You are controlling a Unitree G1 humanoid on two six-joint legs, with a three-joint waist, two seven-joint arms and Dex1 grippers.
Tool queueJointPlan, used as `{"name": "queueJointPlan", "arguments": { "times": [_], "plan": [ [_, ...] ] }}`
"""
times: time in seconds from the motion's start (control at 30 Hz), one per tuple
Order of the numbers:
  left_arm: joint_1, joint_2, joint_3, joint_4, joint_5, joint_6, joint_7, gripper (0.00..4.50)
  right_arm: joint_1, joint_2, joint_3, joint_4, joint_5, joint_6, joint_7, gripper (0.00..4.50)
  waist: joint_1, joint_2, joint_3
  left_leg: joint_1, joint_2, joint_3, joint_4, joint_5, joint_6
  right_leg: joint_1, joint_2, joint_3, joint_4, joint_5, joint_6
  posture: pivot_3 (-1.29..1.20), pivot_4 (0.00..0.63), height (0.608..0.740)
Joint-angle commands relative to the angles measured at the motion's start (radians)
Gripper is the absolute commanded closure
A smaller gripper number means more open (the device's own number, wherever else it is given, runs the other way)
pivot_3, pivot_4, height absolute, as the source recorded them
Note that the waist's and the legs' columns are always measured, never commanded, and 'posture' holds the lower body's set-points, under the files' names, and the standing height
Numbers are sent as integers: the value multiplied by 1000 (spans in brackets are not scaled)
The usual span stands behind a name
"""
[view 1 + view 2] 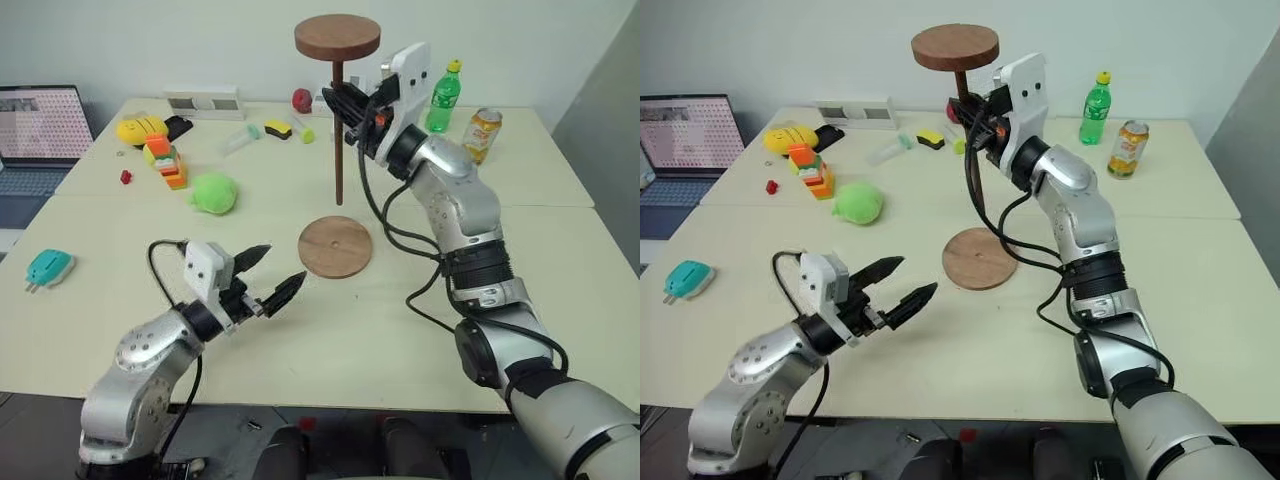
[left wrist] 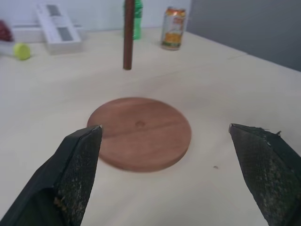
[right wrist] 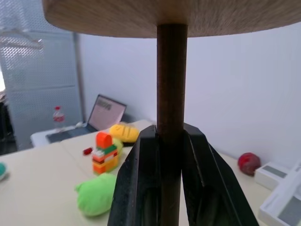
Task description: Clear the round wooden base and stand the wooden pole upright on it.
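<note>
Right gripper (image 1: 347, 107): jaws closed tight on the long thin dark-brown wooden pole (image 1: 338, 140), gripping the shaft just below the round brown disc fixed at its top end. The pole hangs roughly upright, disc uppermost, free end pointing down and clear of the table (image 1: 450, 330). The right wrist view confirms the shaft clamped between both black fingers (image 3: 136, 188).

Directly below and slightly in front of those jaws lies the flat reddish-brown round wooden base (image 1: 335, 246), flat on the table, its top bare, with a tiny hole at its centre. The pole's lower end stands above the base's far edge, not touching it.

Left gripper (image 1: 270, 278): jaws spread wide, holding nothing, pointing level toward the base from its near-left side. The left wrist view shows the base lying between and beyond the two fingertips (image 2: 75, 165), apart from both.

Beyond the right jaws, on the far side of the table: a green plastic bottle with yellow cap (image 1: 443, 98) and an orange drinks can (image 1: 482, 133).

Further out from the left jaws: a lime-green plush toy (image 1: 214, 193), a stack of orange and green toy bricks (image 1: 165, 164), a yellow plush toy (image 1: 141, 129), and a teal plug-shaped object (image 1: 48, 268) near the left edge. An open laptop (image 1: 38, 135) stands past the table's left end.
</note>
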Motion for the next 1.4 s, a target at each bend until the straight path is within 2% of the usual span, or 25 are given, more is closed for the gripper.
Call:
{"name": "queueJointPlan", "arguments": {
  "times": [0.03, 0.2, 0.6, 1.1, 1.4],
  "plan": [
    [49, -30, -7, -71, 28, -62, 44, 0, 27, 11, -1, -35, -7, -35, -20, 4248, 1, 0, 0, 0, 0, 0, 0, 0, 0, 0, 1, 0, 0, 0, -1, 0, 150, 740],
    [62, -52, -39, -77, 52, -90, 68, 0, 86, 25, 8, -102, 16, 19, -27, 4248, 0, 0, 0, 0, 0, 0, 0, 0, 0, 0, 2, 1, 1, 0, -1, 0, 150, 740],
    [28, -32, -36, -46, 48, -99, 56, 0, 156, 62, 8, -207, 39, 113, -64, 4248, 0, 0, 0, 1, 0, 2, 0, 0, 0, 0, 4, 2, 1, 1, -1, 0, 150, 740],
    [13, -23, -38, -34, 46, -103, 50, 0, 164, 89, -2, -157, 39, 111, -90, 4248, 0, 0, 0, 1, 0, 2, 0, 0, 0, -1, 4, 2, 1, 1, -1, 0, 150, 740],
    [11, -17, -28, -29, 44, -105, 45, 0, 176, 62, 24, -133, 1, 60, -65, 4248, 0, 0, 0, 2, 0, 2, -1, 0, 0, -1, 4, 3, 1, 1, -1, 0, 150, 740]
  ]
}}
